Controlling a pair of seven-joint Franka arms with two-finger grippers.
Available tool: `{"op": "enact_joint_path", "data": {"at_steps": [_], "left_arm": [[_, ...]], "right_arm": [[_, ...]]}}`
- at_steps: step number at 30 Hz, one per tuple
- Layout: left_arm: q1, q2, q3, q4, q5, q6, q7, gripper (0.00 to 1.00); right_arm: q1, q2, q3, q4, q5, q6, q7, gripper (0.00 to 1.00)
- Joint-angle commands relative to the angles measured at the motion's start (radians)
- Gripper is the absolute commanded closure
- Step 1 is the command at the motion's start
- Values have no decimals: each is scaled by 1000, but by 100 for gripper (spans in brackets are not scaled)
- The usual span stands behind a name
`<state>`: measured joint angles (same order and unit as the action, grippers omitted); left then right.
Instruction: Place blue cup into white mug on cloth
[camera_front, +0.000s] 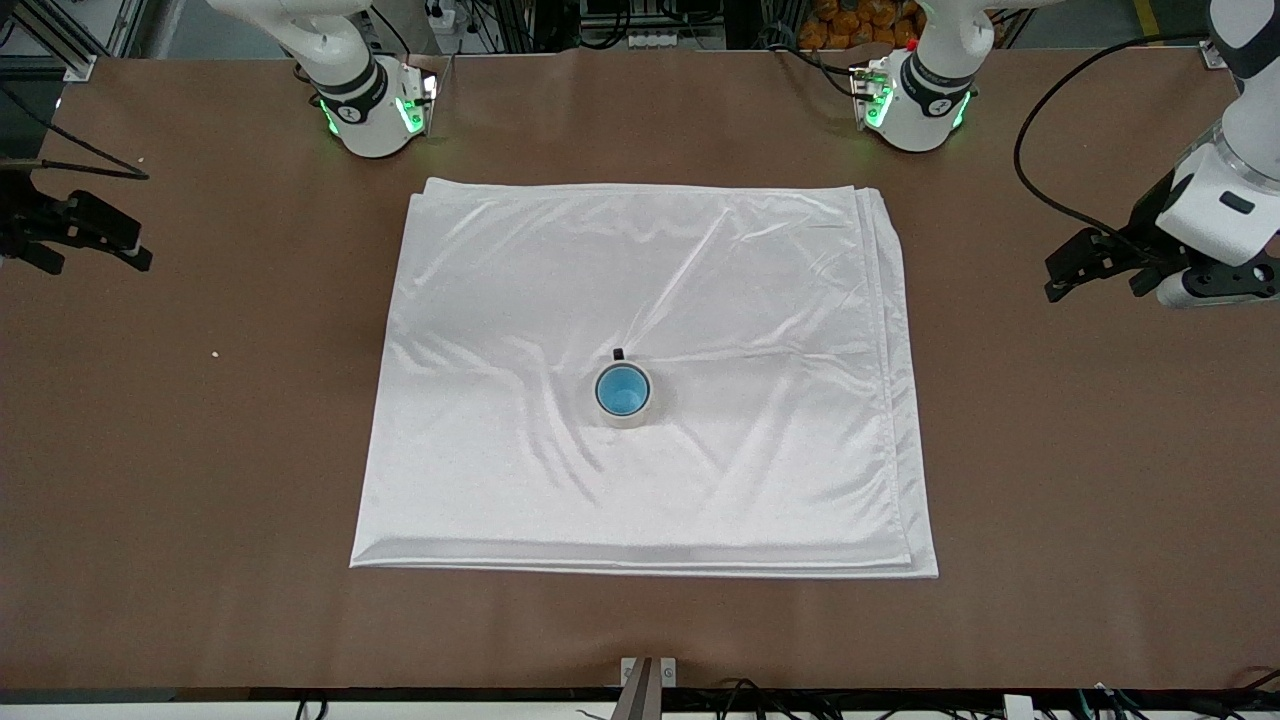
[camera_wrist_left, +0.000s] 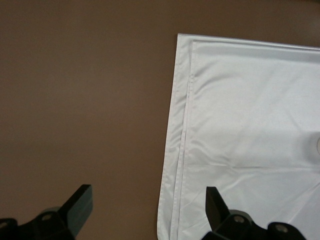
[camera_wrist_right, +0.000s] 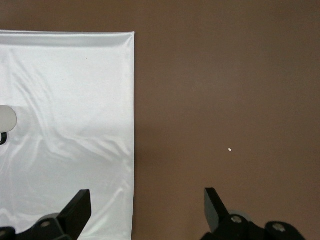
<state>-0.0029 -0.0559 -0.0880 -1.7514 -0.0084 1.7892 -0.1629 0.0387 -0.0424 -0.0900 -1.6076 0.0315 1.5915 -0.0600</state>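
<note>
Small tapered blue cup (camera_front: 622, 389) nested upright inside off-white round mug (camera_front: 632, 414) with black handle, near middle of large shiny white folded cloth (camera_front: 700, 270). Left gripper (camera_front: 1090, 262) and right gripper (camera_front: 85, 235) over bare brown table (camera_front: 200, 450), fingers spread, grasping nothing.

A matte brown desk (camera_front: 180, 450) fills the scene under even light. Black cables (camera_front: 740, 690) trail along its near edge. Orange items (camera_front: 860, 20) sit past its far edge.
</note>
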Motion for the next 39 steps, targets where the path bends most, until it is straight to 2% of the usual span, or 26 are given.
{"op": "enact_joint_path", "data": {"at_steps": [1, 39], "left_arm": [[0, -2, 7, 13, -15, -7, 20, 0], [12, 10, 8, 7, -15, -40, 13, 0]], "right_arm": [[-16, -22, 15, -12, -7, -7, -8, 0], [-20, -19, 13, -15, -36, -7, -11, 0]]}}
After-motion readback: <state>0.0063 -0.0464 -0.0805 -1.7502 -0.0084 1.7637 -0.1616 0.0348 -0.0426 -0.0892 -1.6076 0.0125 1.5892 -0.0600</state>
